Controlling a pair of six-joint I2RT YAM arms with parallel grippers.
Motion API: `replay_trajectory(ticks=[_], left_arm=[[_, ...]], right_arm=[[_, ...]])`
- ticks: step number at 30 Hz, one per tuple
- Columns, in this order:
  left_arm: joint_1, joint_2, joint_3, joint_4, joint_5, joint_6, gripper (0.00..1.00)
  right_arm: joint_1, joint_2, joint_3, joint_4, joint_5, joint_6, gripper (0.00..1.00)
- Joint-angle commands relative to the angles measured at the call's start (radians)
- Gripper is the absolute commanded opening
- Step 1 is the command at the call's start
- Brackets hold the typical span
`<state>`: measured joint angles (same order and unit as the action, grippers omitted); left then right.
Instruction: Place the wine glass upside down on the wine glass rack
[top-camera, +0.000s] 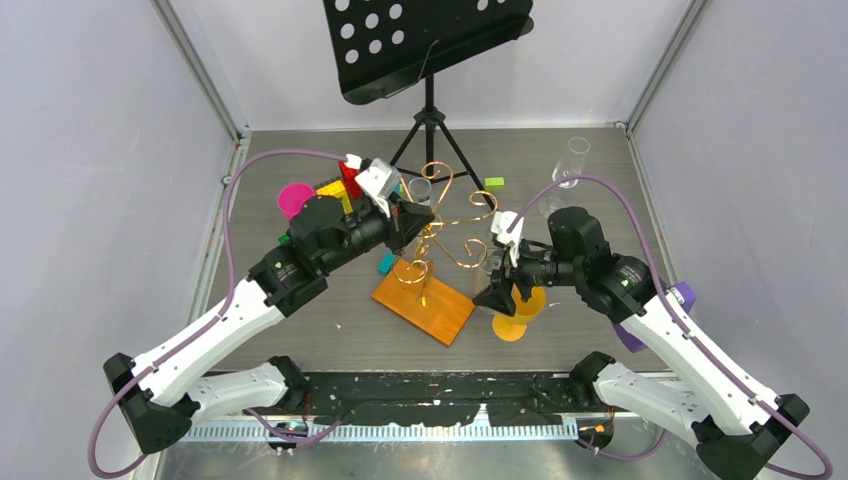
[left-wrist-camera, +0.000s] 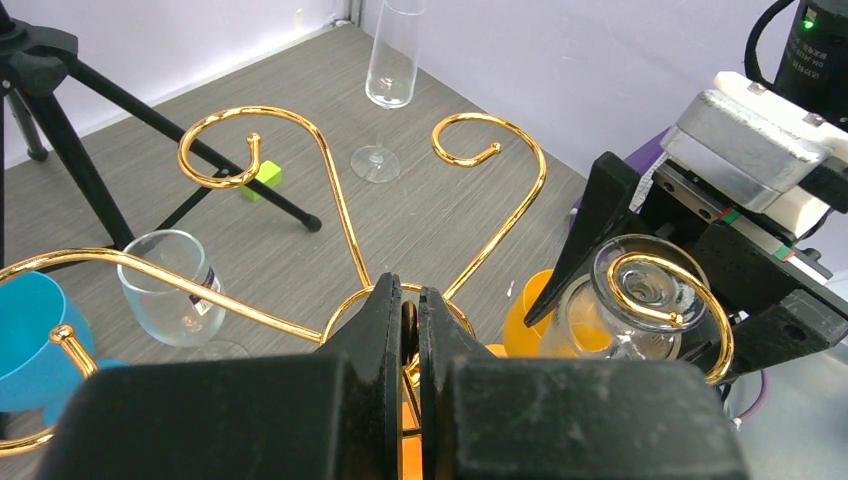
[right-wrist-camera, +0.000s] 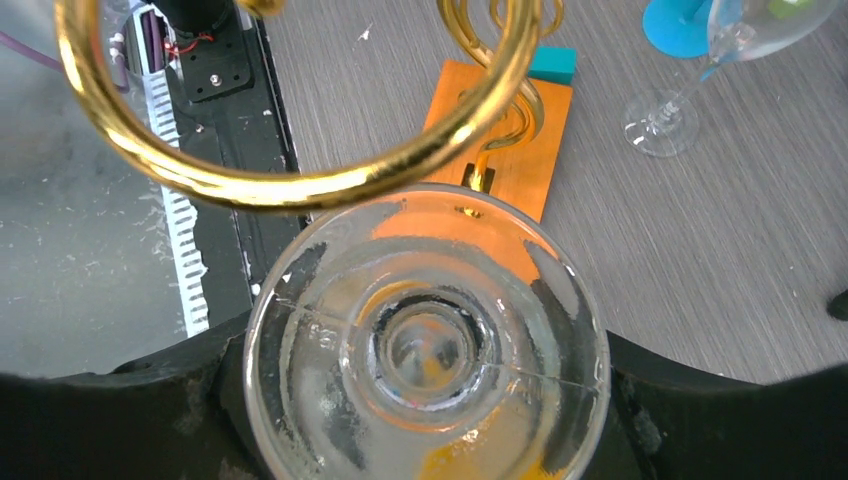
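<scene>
The wine glass rack (top-camera: 440, 228) is gold wire with curled arms on an orange base (top-camera: 425, 308). My left gripper (top-camera: 416, 224) is shut on its central stem (left-wrist-camera: 411, 322). The wine glass (right-wrist-camera: 427, 345) is clear and turned upside down, its round foot facing the right wrist camera. My right gripper (top-camera: 500, 272) is shut on its bowl, with a black finger (left-wrist-camera: 600, 225) on each side. One gold curl (left-wrist-camera: 668, 292) of the rack lies right by the foot (left-wrist-camera: 640, 285). Whether they touch I cannot tell.
A black music stand (top-camera: 430, 45) on a tripod stands at the back. Around the rack are a tall flute (top-camera: 573, 160), another clear glass (left-wrist-camera: 170, 298), a yellow cup (top-camera: 522, 308), a blue cup (left-wrist-camera: 30, 340), a pink cup (top-camera: 295, 198) and small coloured blocks (top-camera: 494, 183).
</scene>
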<state>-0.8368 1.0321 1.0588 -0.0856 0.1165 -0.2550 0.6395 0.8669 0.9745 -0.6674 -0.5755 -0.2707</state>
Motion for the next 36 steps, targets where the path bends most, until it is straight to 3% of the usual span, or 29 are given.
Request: replay_trajectory(ticks=[1, 13, 36], left_arm=[[-0.013, 0.013, -0.029, -0.039, 0.04, -0.015, 0.0], [-0.013, 0.026, -0.036, -0.032, 0.049, -0.026, 0.0], [-0.013, 0.031, -0.042, -0.034, 0.059, -0.027, 0.0]], right_arm=[[0.005, -0.015, 0.07, 0.139, -0.067, 0.016, 0.05], [0.005, -0.054, 0.078, 0.185, -0.116, 0.021, 0.05], [0.004, -0.134, 0.064, 0.195, -0.039, 0.007, 0.05]])
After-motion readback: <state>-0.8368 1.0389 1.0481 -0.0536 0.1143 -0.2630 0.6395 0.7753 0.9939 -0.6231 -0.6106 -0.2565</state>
